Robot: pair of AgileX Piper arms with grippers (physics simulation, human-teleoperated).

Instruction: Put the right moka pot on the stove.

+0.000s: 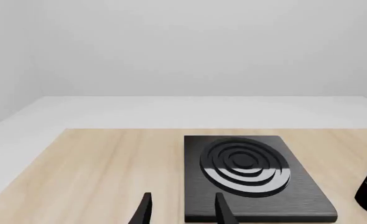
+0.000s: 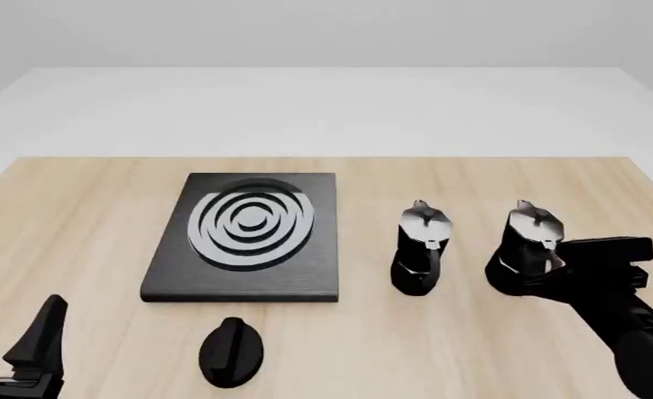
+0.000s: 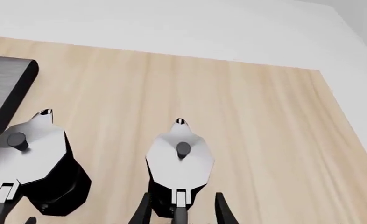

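Right end effector [image 3: 180,210] straddles right moka pot [image 3: 179,161] handle, seemingly untouched.

We see a pale wooden table [image 2: 94,216] carrying the stove [image 2: 249,274] at left of centre, a black round knob [image 2: 231,352] just before it, the other moka pot [image 2: 419,249] and the right moka pot [image 2: 526,246].

On the wooden surface [image 2: 83,208], the stove [image 2: 246,237] lay left of centre, a round knob [image 2: 231,352] below it. Two moka pots stood right of it; the right end effector [image 2: 548,264] reached the right moka pot [image 2: 526,248], beside the left moka pot [image 2: 422,248]. The left end effector [image 2: 14,341] sat at lower left.
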